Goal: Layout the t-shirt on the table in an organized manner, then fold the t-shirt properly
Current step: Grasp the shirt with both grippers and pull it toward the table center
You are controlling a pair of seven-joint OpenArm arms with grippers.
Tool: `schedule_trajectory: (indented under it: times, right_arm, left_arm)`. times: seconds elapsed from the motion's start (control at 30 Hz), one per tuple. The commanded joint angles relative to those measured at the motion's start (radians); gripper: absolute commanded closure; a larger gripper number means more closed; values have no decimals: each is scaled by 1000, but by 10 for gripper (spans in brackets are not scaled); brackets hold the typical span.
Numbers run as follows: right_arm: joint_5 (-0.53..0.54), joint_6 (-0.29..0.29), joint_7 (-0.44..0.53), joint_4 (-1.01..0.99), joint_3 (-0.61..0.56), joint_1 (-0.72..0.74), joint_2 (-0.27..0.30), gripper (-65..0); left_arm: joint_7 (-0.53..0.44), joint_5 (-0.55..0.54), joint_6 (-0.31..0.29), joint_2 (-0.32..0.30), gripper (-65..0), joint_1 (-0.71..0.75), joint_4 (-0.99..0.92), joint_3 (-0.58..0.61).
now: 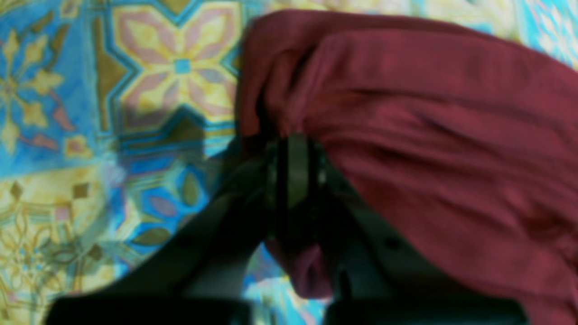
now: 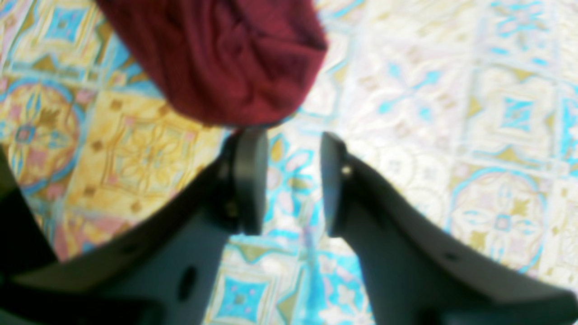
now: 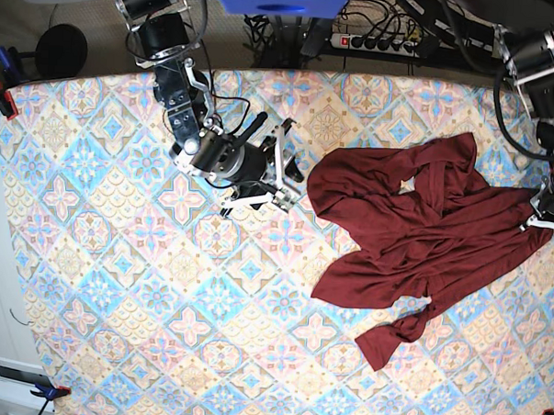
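Dark, blurred gripper fingers fill the bottom of both wrist views. Left gripper (image 1: 293,167): jaws pressed together with a bunch of the dark maroon, thin knit long-sleeved t-shirt (image 1: 429,135) pinched between them; folds run away from the pinch, and some cloth hangs below the fingers. Right gripper (image 2: 289,180): jaws spread, nothing between them, one pad just beside a rounded lobe of maroon cloth, bare table showing through the gap.

Base view: t-shirt (image 3: 423,237) lies crumpled on the right-hand half of the wide table covered in a pastel blue, pink and cream tile-pattern cloth (image 3: 126,284). Body bunched, one sleeve trailing toward the near edge, its end knotted-looking; upper part folded over itself. Left gripper (image 3: 543,219) holds the garment's far right edge. Right gripper (image 3: 264,179) sits just beside the shirt's left edge. Layout step not done.

Risks, as judged:
- Pinch appears to take several layers; lifting may drag the whole heap rather than open it.
- One-handed pull could slide the shirt toward the table's right edge, which is near.
- Twisted lower sleeve may stay trapped under the body when spread.
- Tablecloth could be caught if the right gripper closes low on the edge.

Writing: none legible; no brand or label visible on shirt or rig.
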Motion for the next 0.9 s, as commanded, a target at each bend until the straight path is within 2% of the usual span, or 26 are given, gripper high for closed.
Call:
schedule_trajectory:
  times: [0.0,0.07,0.23,0.37,0.5,0.6,0.73,0.87]
  right_arm:
    - [11,-1,7,19,-11,18,-1,-241]
    - [11,-1,3,14,-28,20,-1,-266]
    - [11,-1,8,-23,-32,20,-1,-271]
    - [9,-3,10,-66,-35,50,-4,-271]
    - [9,-3,11,-113,-35,120,-6,-271]
    - [9,-3,23,-159,-35,155,-23,-271]
    - [9,-3,40,-219,-37,196,-64,-271]
    - [9,-3,39,-240,-60,227,-69,-271]
  left_arm:
    - [-24,-4,3,-32,0,13,94,-7]
    - [-7,-4,4,-27,-44,54,192,-5]
    - [160,-9,4,8,-279,57,359,-50]
    - [260,-9,0,75,-429,59,503,-143]
    - [308,-26,0,118,-445,67,666,-166]
    - [312,-56,0,135,-445,68,714,-168]
    - [329,-55,0,147,-445,70,678,-139]
    - [380,-55,0,149,-445,100,660,-59]
